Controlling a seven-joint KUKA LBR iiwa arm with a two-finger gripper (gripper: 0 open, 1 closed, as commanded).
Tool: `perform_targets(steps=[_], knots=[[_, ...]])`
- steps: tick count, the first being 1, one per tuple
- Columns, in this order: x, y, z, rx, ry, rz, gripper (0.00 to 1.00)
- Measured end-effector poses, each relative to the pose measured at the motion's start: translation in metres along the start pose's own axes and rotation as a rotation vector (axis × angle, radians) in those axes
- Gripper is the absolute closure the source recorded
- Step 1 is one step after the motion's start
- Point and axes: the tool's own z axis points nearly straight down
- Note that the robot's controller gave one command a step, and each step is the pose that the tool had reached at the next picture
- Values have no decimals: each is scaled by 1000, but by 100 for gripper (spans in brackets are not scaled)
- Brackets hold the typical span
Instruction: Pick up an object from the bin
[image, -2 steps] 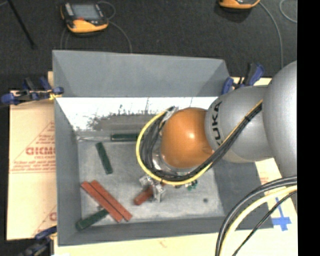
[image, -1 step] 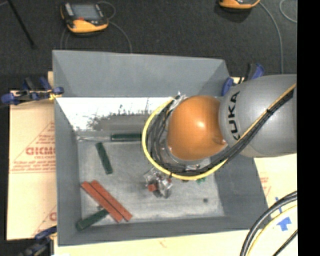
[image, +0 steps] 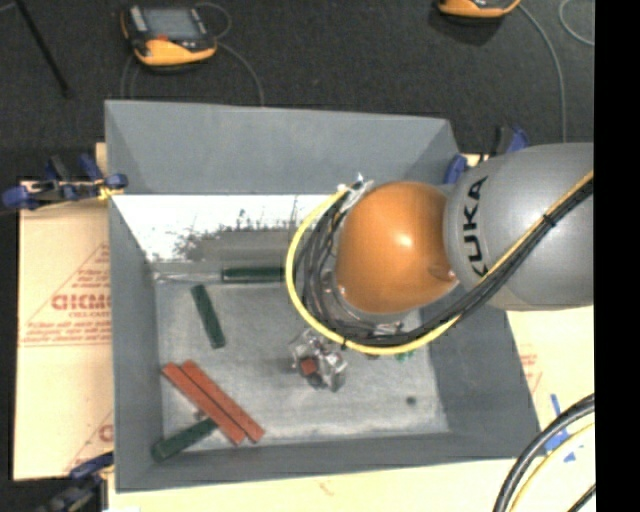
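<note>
The arm (image: 520, 230), smooth grey metal, is reaching into the bin (image: 132, 340) from the right; a glossy, rounded orange cover (image: 390, 258) is sitting on its wrist, and a yellow cable (image: 292, 262) is looping round that cover with a bundle of dark ones. The gripper (image: 320, 366), a small cluster of shiny metal parts, is hanging below the cover, low over the scuffed, dull grey floor near the middle of the bin; whether it is clenched or released I cannot tell. A small red bit (image: 307, 367) is showing right at the gripper's tip, on its left side; its shape is too small to make out, and whether it is being gripped or is only lying against the metal is unclear.

The other things are lying well apart from the gripper. A short green stick (image: 208, 315), dark and straight-edged, is lying tilted on the floor to the left; a back green stick (image: 252, 272) is lying flat along the foot of the far wall. Two red-brown strips (image: 212, 402), long, flat and matt, are lying side by side and touching, running slantwise toward the front right; a front green stick (image: 183, 438) is lying just beside their lower end, in the front left corner. A bright green scrap (image: 404, 352) is peeping out from under the cables; a dark speck (image: 410, 402) is lying near the front right.
</note>
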Motion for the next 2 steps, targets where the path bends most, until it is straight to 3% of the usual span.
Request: perform_targets(steps=[1,2], knots=[[-17,-1,63,-2,-2,74,0],[-17,-2,61,0,-5,77,100]])
